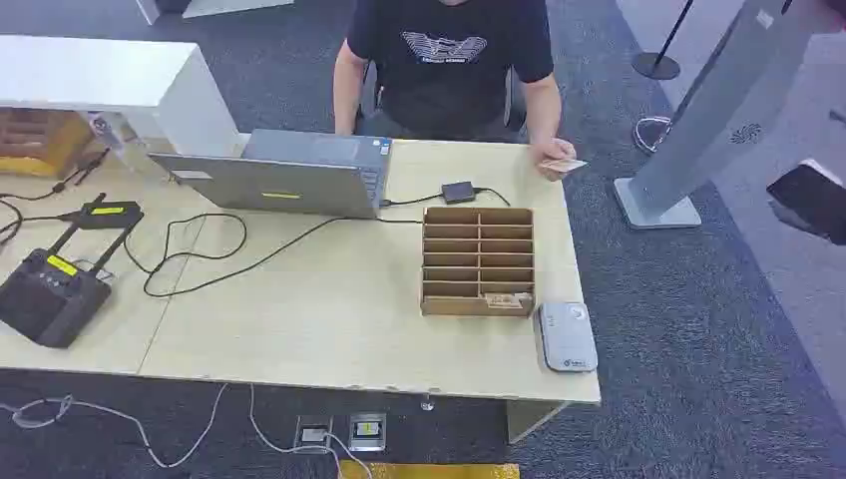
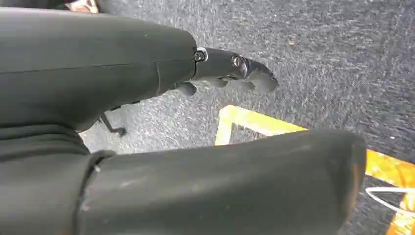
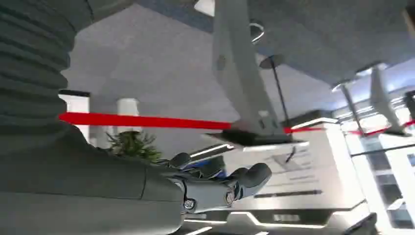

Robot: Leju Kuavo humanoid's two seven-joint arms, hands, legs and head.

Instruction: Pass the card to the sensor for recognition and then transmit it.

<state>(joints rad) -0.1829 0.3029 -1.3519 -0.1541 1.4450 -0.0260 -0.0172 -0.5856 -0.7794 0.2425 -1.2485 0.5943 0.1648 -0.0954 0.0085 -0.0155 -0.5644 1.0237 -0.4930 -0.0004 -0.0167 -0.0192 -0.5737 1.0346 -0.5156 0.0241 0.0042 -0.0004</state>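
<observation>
Head view: a person's hand (image 1: pixel 552 160) holds the card (image 1: pixel 566 166) at the worktop's far right corner; thin, stiff, probably slick, best pinched by its edges. Both robot hands hold nothing, fingers loosely apart.

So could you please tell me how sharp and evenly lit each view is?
Head view: even light, sharp on the table. Left wrist view: left hand slightly soft, carpet grainy. Right wrist view: background blurred, bright panels washed out, right hand fairly clear.
</observation>
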